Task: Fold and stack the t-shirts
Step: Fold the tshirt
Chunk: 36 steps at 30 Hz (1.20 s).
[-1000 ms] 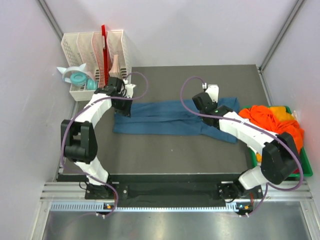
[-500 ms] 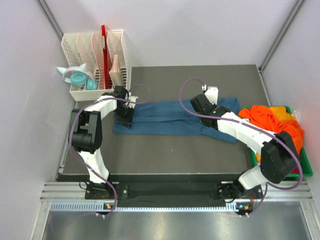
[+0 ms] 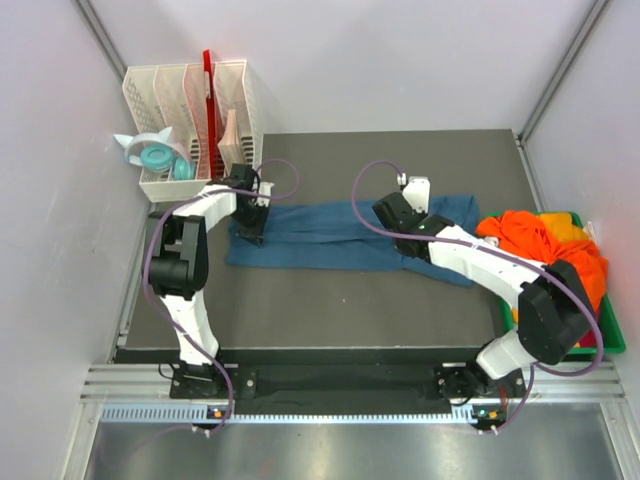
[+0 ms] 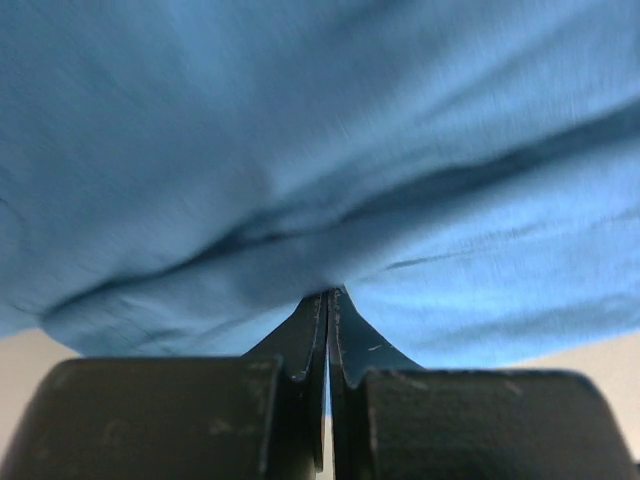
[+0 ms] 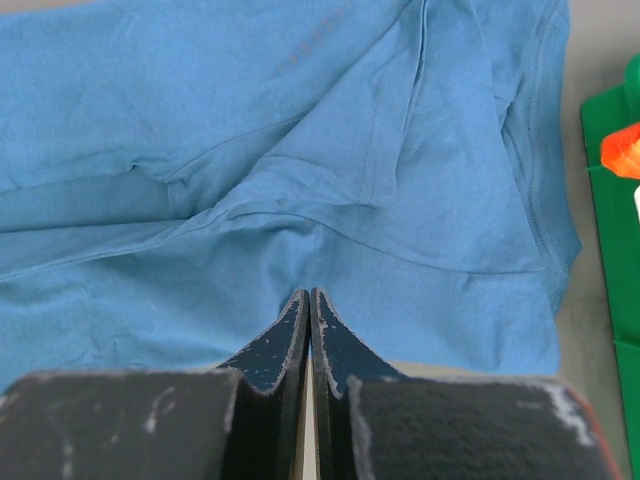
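A teal-blue t-shirt [image 3: 330,238] lies folded into a long strip across the dark mat. At its left end is my left gripper [image 3: 250,230]. The left wrist view shows those jaws [image 4: 328,293] shut, with the blue cloth [image 4: 320,150] bunched at the tips. My right gripper [image 3: 398,222] is over the strip's right part, jaws shut [image 5: 309,292] on nothing. Orange t-shirts [image 3: 540,240] are heaped at the right in a green bin [image 3: 612,342].
A white slotted rack [image 3: 190,105] with a red upright piece stands at the back left, and teal cat-ear headphones hang at its left front. The green bin's edge [image 5: 612,210] shows at the right of the right wrist view. Grey walls close in on three sides.
My left gripper moved from beside the rack down onto the shirt's left end and closed there. My right gripper shifted slightly left with its jaws staying shut.
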{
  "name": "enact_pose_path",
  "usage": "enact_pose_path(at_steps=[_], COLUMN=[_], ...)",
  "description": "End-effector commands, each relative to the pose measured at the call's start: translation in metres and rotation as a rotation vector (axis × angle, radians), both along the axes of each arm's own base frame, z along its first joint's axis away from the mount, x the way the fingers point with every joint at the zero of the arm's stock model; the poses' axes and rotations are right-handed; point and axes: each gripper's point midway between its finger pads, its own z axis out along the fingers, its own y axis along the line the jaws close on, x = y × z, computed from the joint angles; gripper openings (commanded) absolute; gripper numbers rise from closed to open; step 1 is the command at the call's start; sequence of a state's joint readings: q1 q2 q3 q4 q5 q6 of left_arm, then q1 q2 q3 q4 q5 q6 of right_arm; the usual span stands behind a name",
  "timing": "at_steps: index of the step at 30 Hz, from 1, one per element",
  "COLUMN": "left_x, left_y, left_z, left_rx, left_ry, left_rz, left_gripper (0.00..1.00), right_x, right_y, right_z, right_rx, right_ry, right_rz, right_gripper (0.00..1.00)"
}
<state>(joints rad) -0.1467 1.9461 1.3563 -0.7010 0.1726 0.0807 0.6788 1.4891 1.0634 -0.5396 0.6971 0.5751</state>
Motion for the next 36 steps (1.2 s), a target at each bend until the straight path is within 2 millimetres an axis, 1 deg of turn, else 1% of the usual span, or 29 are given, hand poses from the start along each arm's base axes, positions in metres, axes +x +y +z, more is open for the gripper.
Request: enact_pose_path(at_steps=[1, 6, 12, 14, 16, 17, 18, 19, 20, 21, 22, 23, 24, 25, 26, 27, 29, 30, 32, 33, 34, 35, 36], left_x=[0.048, 0.070, 0.099, 0.102, 0.105, 0.106, 0.103, 0.108, 0.108, 0.106, 0.109, 0.110, 0.111, 0.110, 0.098, 0.097, 0.085, 0.071, 0.051, 0.036, 0.028, 0.021, 0.013], left_y=[0.008, 0.011, 0.017, 0.022, 0.025, 0.025, 0.025, 0.026, 0.027, 0.029, 0.032, 0.033, 0.039, 0.041, 0.036, 0.033, 0.025, 0.020, 0.004, 0.002, -0.002, -0.003, -0.003], left_z=[0.002, 0.011, 0.039, 0.043, 0.055, 0.061, 0.072, 0.082, 0.087, 0.090, 0.094, 0.093, 0.091, 0.090, 0.085, 0.093, 0.096, 0.095, 0.092, 0.082, 0.076, 0.071, 0.059], left_rx=[0.041, 0.038, 0.045, 0.061, 0.048, 0.027, 0.017, 0.014, 0.018, 0.025, 0.037, 0.036, 0.069, 0.057, 0.032, 0.018, -0.030, -0.055, -0.117, -0.119, -0.118, -0.118, -0.114], left_ry=[-0.125, -0.181, -0.298, -0.310, -0.335, -0.352, -0.382, -0.431, -0.454, -0.471, -0.498, -0.498, -0.491, -0.475, -0.413, -0.416, -0.395, -0.372, -0.335, -0.290, -0.265, -0.238, -0.200], left_rz=[0.043, 0.092, 0.146, 0.163, 0.171, 0.197, 0.194, 0.196, 0.196, 0.202, 0.208, 0.209, 0.226, 0.226, 0.207, 0.174, 0.126, 0.098, 0.007, -0.008, -0.035, -0.049, -0.058], left_gripper=[0.00, 0.00, 0.00, 0.00, 0.00, 0.00, 0.01, 0.02, 0.03, 0.05, 0.05, 0.05, 0.05, 0.03, 0.02, 0.01, 0.01, 0.01, 0.00, 0.00, 0.00, 0.00, 0.00], right_x=[0.005, 0.004, 0.001, 0.000, -0.002, -0.002, -0.003, -0.004, -0.005, -0.005, -0.007, -0.007, -0.007, -0.009, -0.009, -0.010, -0.011, -0.010, -0.009, -0.007, -0.001, 0.003, 0.006], right_y=[0.009, 0.009, 0.007, 0.006, 0.007, 0.007, 0.008, 0.009, 0.009, 0.010, 0.012, 0.013, 0.014, 0.016, 0.017, 0.017, 0.015, 0.013, 0.003, -0.001, -0.014, -0.020, -0.023], right_z=[0.010, 0.011, 0.011, 0.010, 0.009, 0.008, 0.007, 0.008, 0.006, 0.005, 0.003, 0.003, 0.002, 0.000, 0.000, 0.001, 0.001, 0.004, 0.003, 0.002, -0.003, -0.009, -0.015], right_rx=[0.021, 0.019, 0.019, 0.016, 0.018, 0.018, 0.019, 0.022, 0.020, 0.023, 0.022, 0.022, 0.023, 0.022, 0.021, 0.026, 0.022, 0.017, -0.010, -0.021, -0.028, -0.036, -0.033], right_ry=[-0.038, -0.043, -0.043, -0.040, -0.038, -0.035, -0.036, -0.039, -0.035, -0.035, -0.033, -0.033, -0.030, -0.026, -0.024, -0.028, -0.031, -0.042, -0.044, -0.040, -0.025, -0.001, 0.021], right_rz=[-0.008, -0.011, -0.018, -0.022, -0.021, -0.020, -0.021, -0.017, -0.017, -0.016, -0.013, -0.011, -0.011, -0.008, -0.006, -0.008, -0.011, -0.021, -0.044, -0.047, -0.076, -0.088, -0.086], right_gripper=[0.00, 0.00, 0.00, 0.00, 0.00, 0.00, 0.00, 0.00, 0.00, 0.00, 0.00, 0.00, 0.00, 0.00, 0.00, 0.00, 0.00, 0.00, 0.00, 0.00, 0.00, 0.00, 0.00])
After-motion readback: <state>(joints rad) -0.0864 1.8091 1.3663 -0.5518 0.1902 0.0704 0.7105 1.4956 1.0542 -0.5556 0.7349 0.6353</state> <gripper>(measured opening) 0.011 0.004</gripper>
